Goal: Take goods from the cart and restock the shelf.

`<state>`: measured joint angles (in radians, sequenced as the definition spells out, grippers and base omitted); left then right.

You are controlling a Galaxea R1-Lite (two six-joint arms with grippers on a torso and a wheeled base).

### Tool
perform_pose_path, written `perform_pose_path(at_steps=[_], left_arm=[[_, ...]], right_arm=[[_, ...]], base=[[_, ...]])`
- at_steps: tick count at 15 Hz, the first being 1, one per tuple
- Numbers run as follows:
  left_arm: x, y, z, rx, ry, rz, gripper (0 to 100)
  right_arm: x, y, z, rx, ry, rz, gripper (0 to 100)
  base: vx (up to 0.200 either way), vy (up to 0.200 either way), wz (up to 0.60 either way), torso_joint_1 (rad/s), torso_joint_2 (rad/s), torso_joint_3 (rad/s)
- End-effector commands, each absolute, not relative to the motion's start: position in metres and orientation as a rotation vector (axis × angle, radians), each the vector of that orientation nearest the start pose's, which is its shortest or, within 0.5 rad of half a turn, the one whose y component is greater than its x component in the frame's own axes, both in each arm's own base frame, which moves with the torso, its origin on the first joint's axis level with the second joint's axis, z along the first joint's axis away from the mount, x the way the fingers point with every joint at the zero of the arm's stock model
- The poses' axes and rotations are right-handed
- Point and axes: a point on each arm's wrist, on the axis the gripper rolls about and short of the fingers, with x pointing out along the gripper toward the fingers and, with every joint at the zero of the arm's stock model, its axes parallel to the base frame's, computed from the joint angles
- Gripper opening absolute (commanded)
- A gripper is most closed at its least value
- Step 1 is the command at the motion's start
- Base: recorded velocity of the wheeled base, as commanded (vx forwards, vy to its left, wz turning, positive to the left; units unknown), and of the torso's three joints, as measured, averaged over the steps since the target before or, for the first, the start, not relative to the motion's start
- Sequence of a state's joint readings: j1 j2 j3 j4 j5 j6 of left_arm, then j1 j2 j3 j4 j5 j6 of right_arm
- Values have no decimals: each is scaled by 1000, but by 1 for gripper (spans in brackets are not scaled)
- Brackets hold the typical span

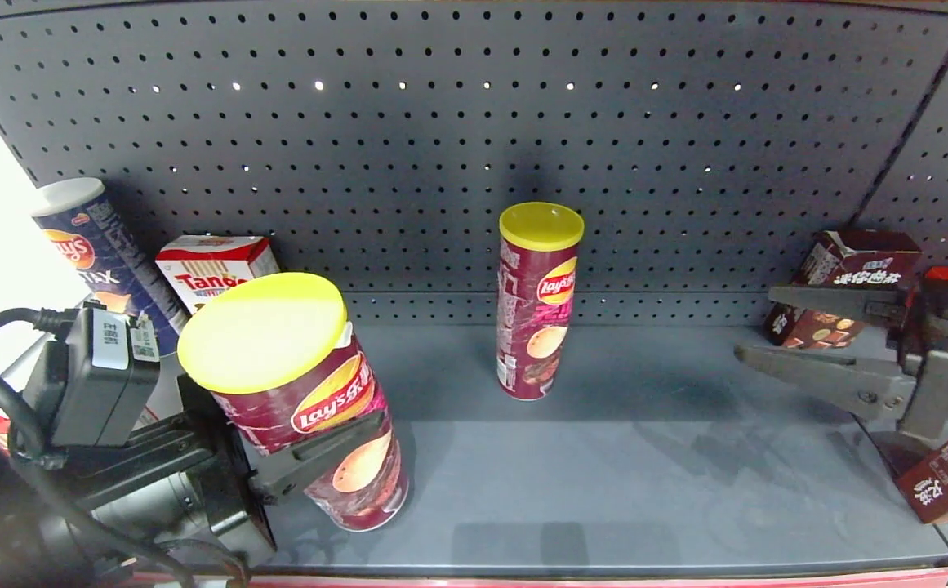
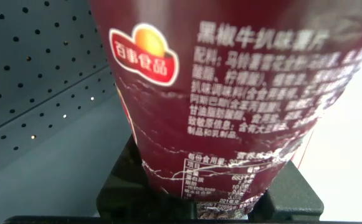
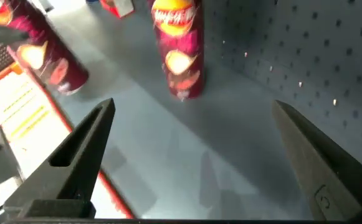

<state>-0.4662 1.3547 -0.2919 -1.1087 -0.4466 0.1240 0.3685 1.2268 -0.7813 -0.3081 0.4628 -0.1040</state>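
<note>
Grey shelf deck (image 1: pixel 645 474), perforated back panel (image 1: pixel 441 122). Maroon, yellow-lidded chip can (image 1: pixel 278 335), tilted, clasped by left gripper (image 1: pixel 314 433); right gripper (image 1: pixel 755 322) spread wide.

Glossy printed can (image 1: pixel 335 425); matt grey perforated metal shelf (image 1: pixel 604 474).

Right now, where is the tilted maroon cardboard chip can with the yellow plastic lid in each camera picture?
Head view: the tilted chip can sits lower left.
Left wrist view: the can looms close, across the centre.
Right wrist view: the can is at top left.
Shared landmark: the grey perforated back panel.
</note>
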Motion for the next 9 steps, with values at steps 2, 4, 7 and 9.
perform_pose_path(at_steps=[2,4,7,9], left_arm=[[162,-92,180,115,-96,-907,0],[163,-92,179,115,-91,-905,0],[163,-92,178,114,-83,-905,0],[162,-92,178,114,-81,-904,0]], right_arm=[[219,95,258,-79,95,968,100],[232,102,249,-88,115,1009,100],[255,102,243,-177,52,1097,100],[266,106,238,-203,30,1173,100]], base=[[0,0,0,0,0,0],[0,0,0,0,0,0],[0,0,0,0,0,0],[0,0,0,0,0,0]])
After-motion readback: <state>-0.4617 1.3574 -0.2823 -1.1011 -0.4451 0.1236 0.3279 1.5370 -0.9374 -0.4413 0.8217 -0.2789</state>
